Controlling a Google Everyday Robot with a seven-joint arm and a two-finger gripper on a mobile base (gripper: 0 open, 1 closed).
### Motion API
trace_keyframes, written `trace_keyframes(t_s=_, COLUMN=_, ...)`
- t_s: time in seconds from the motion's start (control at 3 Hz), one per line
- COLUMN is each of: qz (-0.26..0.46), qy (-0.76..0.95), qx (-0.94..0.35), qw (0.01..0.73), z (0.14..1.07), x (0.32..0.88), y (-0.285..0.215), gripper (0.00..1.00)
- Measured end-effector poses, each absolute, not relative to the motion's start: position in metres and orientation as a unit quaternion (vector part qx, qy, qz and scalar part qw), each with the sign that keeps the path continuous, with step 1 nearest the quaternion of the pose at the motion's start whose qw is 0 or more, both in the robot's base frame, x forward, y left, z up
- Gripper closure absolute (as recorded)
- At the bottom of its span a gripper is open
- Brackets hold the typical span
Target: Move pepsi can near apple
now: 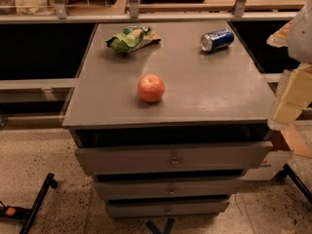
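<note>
Camera view gives us a grey metal cabinet [209, 96] with three drawers [170, 159], their contents hidden. On its flat, dull top sits the round red-orange apple [151, 87]. Well right of the apple, off the top, hangs the pale blocky gripper [287, 104], wide open. Behind-left of the apple lies a crinkled green snack bag [131, 38]. Behind-right, well apart, the blue cylindrical pepsi can [217, 40] lies on its side.

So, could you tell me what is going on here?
Nothing is being handled yet. The robot's gripper hangs at the right edge of view, beside the grey cabinet, touching nothing. The pepsi can lies on its side at the top's far right corner, apart from the apple near the front middle. A green snack bag lies far left.
</note>
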State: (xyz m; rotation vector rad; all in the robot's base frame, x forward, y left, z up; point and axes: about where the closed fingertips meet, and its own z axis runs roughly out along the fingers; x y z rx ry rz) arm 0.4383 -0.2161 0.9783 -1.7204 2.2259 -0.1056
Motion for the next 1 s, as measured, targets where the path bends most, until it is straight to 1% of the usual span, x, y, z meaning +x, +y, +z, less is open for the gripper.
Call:
trace_keyframes(t_s=0.33, qz=-0.037, qy=0.78, qx=-0.603, qw=0.163, z=0.978, x=0.438, y=-0.216, gripper=0.0)
trace_keyframes(t_s=0.67, qz=-0.073, qy=0.77, qx=-0.615, qw=0.153, z=0.975, x=0.456, y=-0.225, gripper=0.0)
trace_keyframes(t_s=1.0, qz=-0.102, qy=0.749, qx=-0.637, qw=0.148, z=0.968, x=0.499, y=-0.239, gripper=0.0)
